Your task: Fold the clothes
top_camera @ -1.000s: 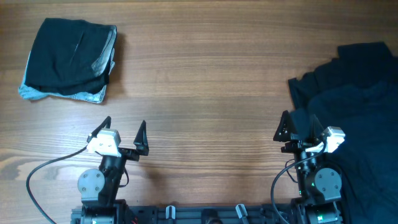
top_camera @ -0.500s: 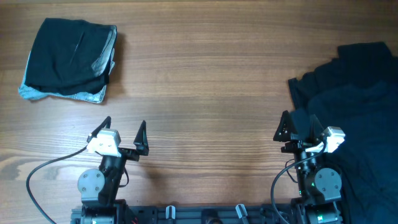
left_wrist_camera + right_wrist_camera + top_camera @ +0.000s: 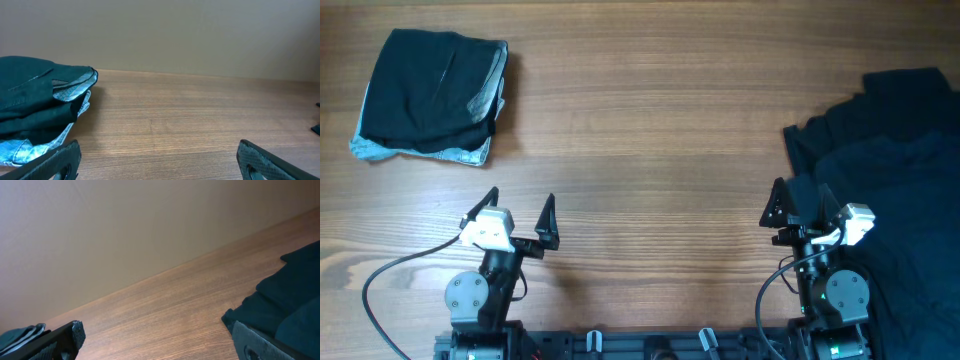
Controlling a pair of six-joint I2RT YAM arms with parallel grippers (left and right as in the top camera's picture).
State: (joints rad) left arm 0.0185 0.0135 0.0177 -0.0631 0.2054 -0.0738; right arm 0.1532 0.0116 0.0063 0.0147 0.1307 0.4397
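Note:
A folded stack of dark garments (image 3: 432,90) lies at the far left, with a light-blue denim pair (image 3: 370,150) at its bottom. The stack also shows in the left wrist view (image 3: 35,97). A loose pile of dark clothes (image 3: 890,190) covers the right side and shows in the right wrist view (image 3: 285,297). My left gripper (image 3: 515,215) is open and empty near the front edge, well short of the stack. My right gripper (image 3: 800,205) is open and empty, its right finger at the pile's left edge.
The wooden table (image 3: 650,150) spans the whole view. A grey cable (image 3: 400,268) loops from the left arm's base at the front left. A plain wall (image 3: 175,35) stands behind the table.

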